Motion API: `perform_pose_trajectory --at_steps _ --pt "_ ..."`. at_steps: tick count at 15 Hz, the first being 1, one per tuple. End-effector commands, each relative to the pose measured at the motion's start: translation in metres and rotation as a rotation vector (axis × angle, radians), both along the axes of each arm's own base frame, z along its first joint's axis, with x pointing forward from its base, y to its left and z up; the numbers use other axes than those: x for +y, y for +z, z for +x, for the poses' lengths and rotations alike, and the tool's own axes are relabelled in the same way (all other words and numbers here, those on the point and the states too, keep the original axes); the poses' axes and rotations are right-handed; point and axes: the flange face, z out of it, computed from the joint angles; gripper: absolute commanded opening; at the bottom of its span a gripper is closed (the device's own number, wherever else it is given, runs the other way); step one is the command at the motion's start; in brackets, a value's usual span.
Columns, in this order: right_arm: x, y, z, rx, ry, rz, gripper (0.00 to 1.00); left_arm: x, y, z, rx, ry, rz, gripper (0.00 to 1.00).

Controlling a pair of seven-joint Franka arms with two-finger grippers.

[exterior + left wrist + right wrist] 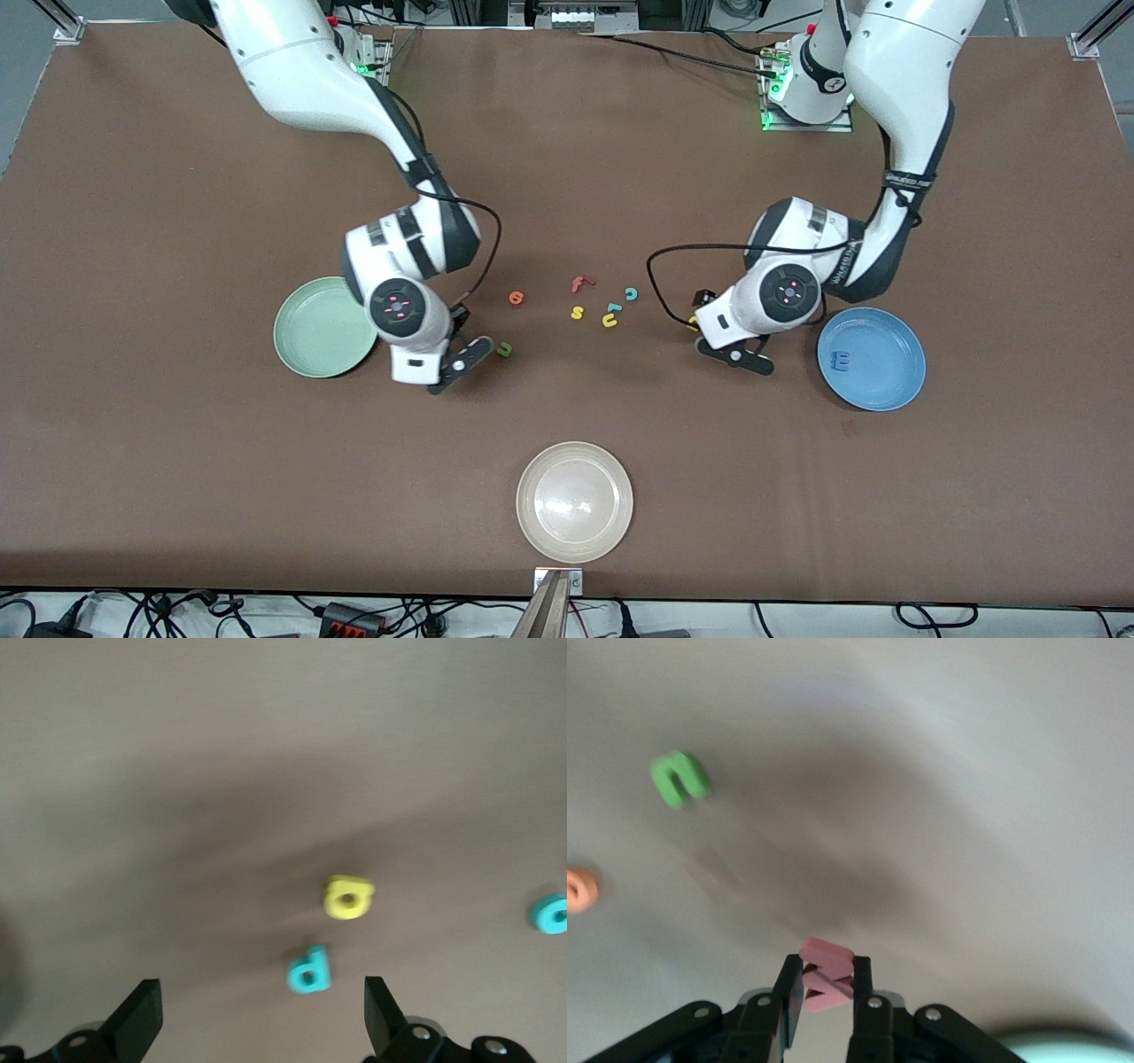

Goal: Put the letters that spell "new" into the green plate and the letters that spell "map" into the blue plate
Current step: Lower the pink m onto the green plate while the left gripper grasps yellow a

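My right gripper (469, 356) (827, 979) is shut on the pinkish-red w (824, 953), low over the table between the green plate (310, 341) (1063, 1047) and the dark green n (504, 350) (679, 778). The orange e (516, 298) (579, 890) lies farther from the front camera than the n. My left gripper (744, 357) (261, 1014) is open and holds nothing, over bare table beside the blue plate (890, 377). A blue m (840, 361) lies in that plate. The teal p (613, 308) (310, 970) and yellow a (609, 321) (347, 897) lie together mid-table.
A red f (580, 283), a yellow s (577, 312) and a teal c (631, 293) (551, 913) lie among the mid-table letters. A beige-white plate (574, 501) stands near the table's front edge. A black cable (660, 266) loops beside the left hand.
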Motion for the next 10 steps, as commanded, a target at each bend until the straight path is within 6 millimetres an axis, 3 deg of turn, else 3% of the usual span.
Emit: perform_pose_trajectory --at_steps 1,4,9,10 --pt "-0.084 0.048 0.01 0.06 -0.095 0.004 0.06 -0.013 -0.007 -0.021 -0.082 -0.067 -0.008 1.0" --pt "-0.158 0.039 0.0 0.092 -0.191 -0.036 0.06 -0.019 -0.022 -0.021 -0.124 -0.131 0.013 0.98" --pt "-0.217 -0.025 -0.023 0.038 -0.263 -0.059 0.06 -0.039 -0.046 -0.027 -0.154 -0.168 -0.011 0.79" --pt "-0.22 -0.032 -0.024 0.016 -0.267 -0.055 0.06 -0.04 -0.05 -0.028 -0.16 -0.17 -0.015 0.75"
